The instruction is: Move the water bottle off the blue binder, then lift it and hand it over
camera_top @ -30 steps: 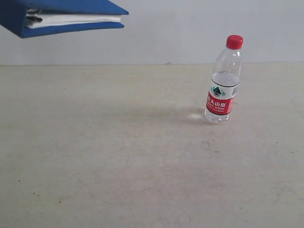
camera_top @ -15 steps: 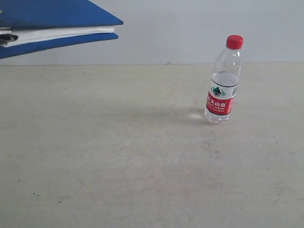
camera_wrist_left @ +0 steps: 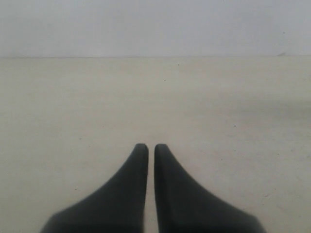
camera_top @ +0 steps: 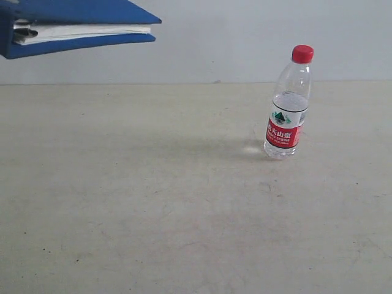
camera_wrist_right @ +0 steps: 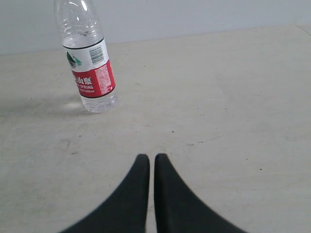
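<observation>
The water bottle (camera_top: 287, 104) stands upright on the bare table at the right, red cap on top; the right wrist view shows its labelled lower half (camera_wrist_right: 90, 68). The blue binder (camera_top: 73, 24) hangs in the air at the top left of the exterior view, white pages showing between its covers; what holds it is out of frame. My left gripper (camera_wrist_left: 151, 146) is shut over empty table, with nothing between its fingers. My right gripper (camera_wrist_right: 151, 157) is shut too, a good distance short of the bottle. Neither gripper shows in the exterior view.
The beige table top (camera_top: 153, 202) runs back to a pale grey wall (camera_top: 245, 37). A faint shadow lies on the table left of the bottle.
The binder has shifted in the air at the top left: it dipped left, then swung back, its ring spine showing again. The bottle has not moved.
</observation>
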